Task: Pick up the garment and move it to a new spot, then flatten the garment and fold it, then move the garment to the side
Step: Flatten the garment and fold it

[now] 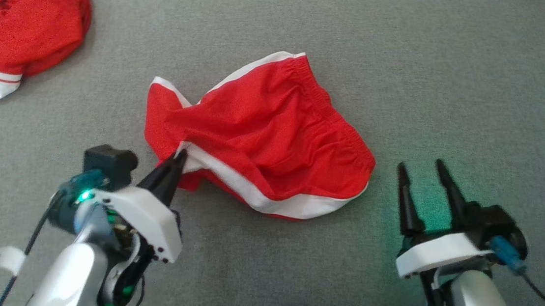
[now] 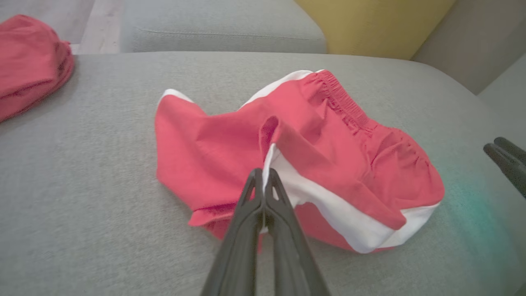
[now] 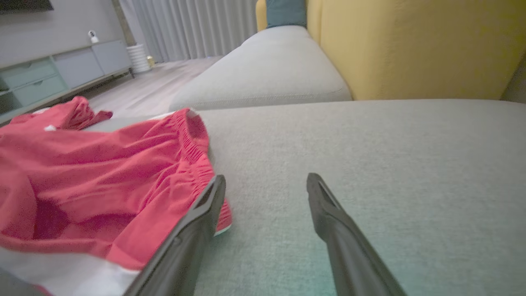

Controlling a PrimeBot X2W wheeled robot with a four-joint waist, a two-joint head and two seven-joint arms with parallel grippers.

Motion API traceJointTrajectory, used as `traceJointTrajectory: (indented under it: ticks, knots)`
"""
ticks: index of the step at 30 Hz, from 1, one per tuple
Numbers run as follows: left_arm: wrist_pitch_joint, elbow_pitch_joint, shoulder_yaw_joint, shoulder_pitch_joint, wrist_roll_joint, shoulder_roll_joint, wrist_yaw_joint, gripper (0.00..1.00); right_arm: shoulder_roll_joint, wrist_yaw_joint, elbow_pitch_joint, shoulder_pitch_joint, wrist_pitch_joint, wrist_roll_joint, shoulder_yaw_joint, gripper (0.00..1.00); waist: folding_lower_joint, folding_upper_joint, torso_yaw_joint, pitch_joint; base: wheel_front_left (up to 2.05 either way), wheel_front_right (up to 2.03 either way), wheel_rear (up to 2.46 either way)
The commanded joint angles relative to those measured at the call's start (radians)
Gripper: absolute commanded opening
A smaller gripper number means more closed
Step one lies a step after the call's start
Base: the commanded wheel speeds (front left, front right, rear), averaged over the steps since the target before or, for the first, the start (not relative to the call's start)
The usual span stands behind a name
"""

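The garment (image 1: 265,127) is a pair of red shorts with white trim, crumpled in the middle of the grey cushion (image 1: 456,80). My left gripper (image 1: 179,155) is shut on the white hem at the garment's near left edge; the left wrist view shows the fingers (image 2: 263,181) pinching that white band of the garment (image 2: 328,148). My right gripper (image 1: 421,170) stands open just right of the garment, nothing between its fingers. In the right wrist view the garment (image 3: 102,176) lies left of the gripper (image 3: 267,181), its elastic waistband beside the left finger.
A second red and white garment (image 1: 17,27) lies bunched at the far left of the cushion, also seen as a red heap (image 2: 28,61). A yellow backrest (image 3: 411,45) rises behind the cushion. Bare grey cushion lies right of the shorts.
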Motion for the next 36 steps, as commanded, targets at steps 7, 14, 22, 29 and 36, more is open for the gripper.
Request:
traceJointTrajectory:
  ticks: [7, 14, 22, 29, 36]
  knots:
    - [-0.062, -0.049, 0.121, 0.042, -0.032, 0.025, 0.056, 0.00, -0.004, 0.007, 0.053, -0.019, 0.051, -0.104, 0.083, 1.00, 0.0000, 0.0000, 0.035, 0.000, 0.00, 0.00, 0.00]
    - [-0.116, 0.013, 0.161, 0.057, -0.055, 0.019, 0.075, 0.00, -0.046, 0.007, 0.158, -0.086, 0.059, -0.142, 0.125, 1.00, 0.0000, 0.0000, 0.060, -0.005, 0.00, 0.00, 0.00]
    - [-0.144, 0.056, 0.164, 0.052, -0.060, 0.017, 0.078, 0.00, -0.056, 0.007, 0.275, -0.160, 0.032, -0.129, 0.237, 1.00, 0.0000, 0.0000, 0.082, -0.002, 0.00, 0.00, 0.00]
    - [-0.151, 0.064, 0.157, 0.048, -0.061, 0.017, 0.079, 0.00, -0.083, 0.007, 0.339, -0.220, 0.005, -0.115, 0.354, 1.00, 0.0000, 0.0000, 0.090, 0.004, 0.00, 0.00, 0.00]
    - [-0.155, 0.064, 0.156, 0.047, -0.066, 0.018, 0.082, 0.00, -0.102, 0.007, 0.354, -0.251, -0.006, -0.107, 0.422, 0.84, 0.0000, 0.0000, 0.089, 0.009, 0.00, 0.00, 0.00]
